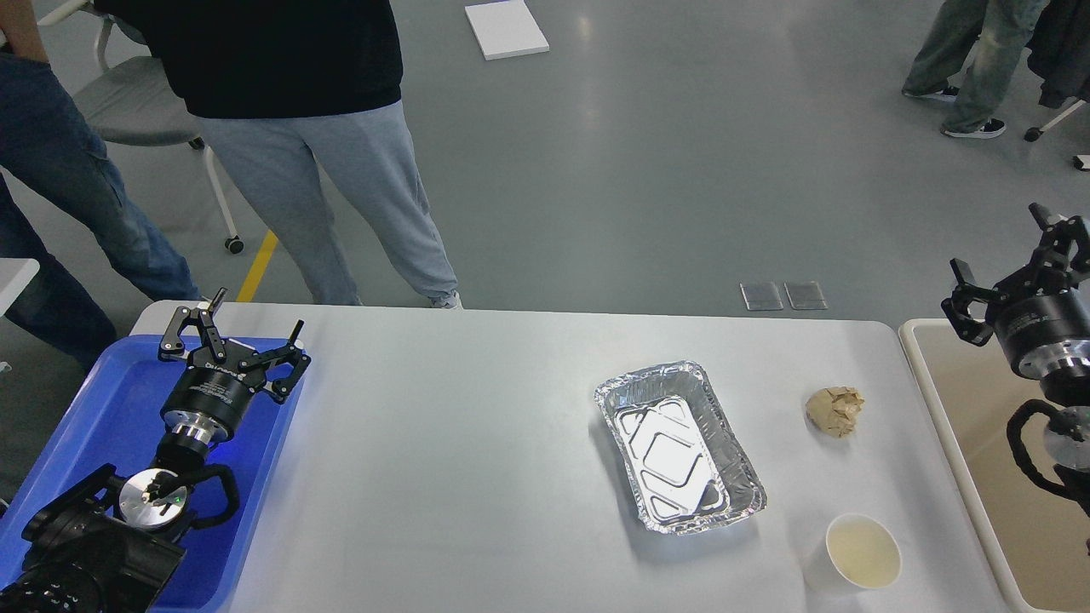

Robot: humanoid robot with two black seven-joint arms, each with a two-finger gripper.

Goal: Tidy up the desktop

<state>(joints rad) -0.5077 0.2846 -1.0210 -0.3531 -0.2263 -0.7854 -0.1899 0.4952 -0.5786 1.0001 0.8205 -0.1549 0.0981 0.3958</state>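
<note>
- The desktop [443,443] fills my view ahead; its far edge runs straight, with rounded corners at both ends.
- My left gripper [236,328] hangs over the blue tray [102,426] at the desktop's left edge, fingers spread wide, holding nothing.
- My right gripper [1018,255] is raised above the beige bin [954,409] past the right edge, fingers apart, empty.
- Right half: foil tray [679,444], crumpled brown paper [834,410] beside it, paper cup [863,551] near the front edge, all apart.
- Bare surface lies open between the blue tray and the foil tray.
- Two people [324,145] stand just beyond the far edge.
</note>
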